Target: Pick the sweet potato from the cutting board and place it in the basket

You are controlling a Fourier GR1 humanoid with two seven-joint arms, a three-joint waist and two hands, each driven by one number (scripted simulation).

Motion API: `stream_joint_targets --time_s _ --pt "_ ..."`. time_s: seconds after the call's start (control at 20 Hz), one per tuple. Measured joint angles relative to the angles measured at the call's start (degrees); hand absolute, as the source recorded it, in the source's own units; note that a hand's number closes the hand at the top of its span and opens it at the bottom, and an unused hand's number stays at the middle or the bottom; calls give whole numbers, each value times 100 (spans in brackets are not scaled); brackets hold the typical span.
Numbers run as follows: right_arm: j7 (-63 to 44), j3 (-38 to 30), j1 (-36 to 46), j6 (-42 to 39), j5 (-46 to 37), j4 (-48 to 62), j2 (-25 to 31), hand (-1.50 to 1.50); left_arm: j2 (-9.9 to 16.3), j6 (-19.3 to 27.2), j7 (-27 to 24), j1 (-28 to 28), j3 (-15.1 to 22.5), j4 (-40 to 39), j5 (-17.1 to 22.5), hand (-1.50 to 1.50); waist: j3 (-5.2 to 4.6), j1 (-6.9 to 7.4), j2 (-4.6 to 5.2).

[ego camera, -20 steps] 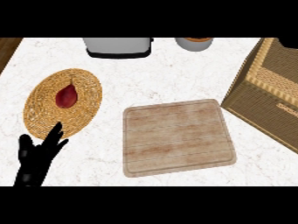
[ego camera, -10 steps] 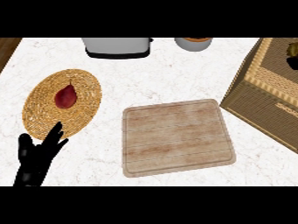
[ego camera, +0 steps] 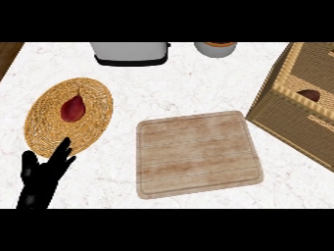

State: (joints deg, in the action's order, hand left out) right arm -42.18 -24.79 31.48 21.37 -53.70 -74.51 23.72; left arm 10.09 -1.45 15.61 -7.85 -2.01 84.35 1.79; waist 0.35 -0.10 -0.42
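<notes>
Head view shows the sweet potato point(ego camera: 310, 95) already inside the basket point(ego camera: 292, 122) at right, the cutting board point(ego camera: 198, 154) bare — placing looks done. Left hand point(ego camera: 40, 179) rests lower left, fingers straight and apart; the right hand is out of sight but for a black fingertip at the right edge — nothing remains but withdrawal.

A: Where do you see the sweet potato point(ego camera: 308, 95)?

B: I see it inside the basket point(ego camera: 299, 122), a reddish-brown lump in 1 open compartment, partly hidden by the woven rim.

A: And the cutting board point(ego camera: 198, 154)?

B: It lies flat mid-counter, pale wood, slightly rotated, just left of the basket. I see its planks across the whole face.
</notes>
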Motion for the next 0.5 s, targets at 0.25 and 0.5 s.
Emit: stream_joint_targets --time_s 0.25,0.5 --pt "-220 -270 -314 123 263 -705 16 -150 -66 34 35 -41 19 69 -44 0 -8 -12 4" --pt "-448 -718 -1099 -76 597 -1718 115 -150 26 -118 -87 -98 -121 28 71 0 -12 -69 -9"
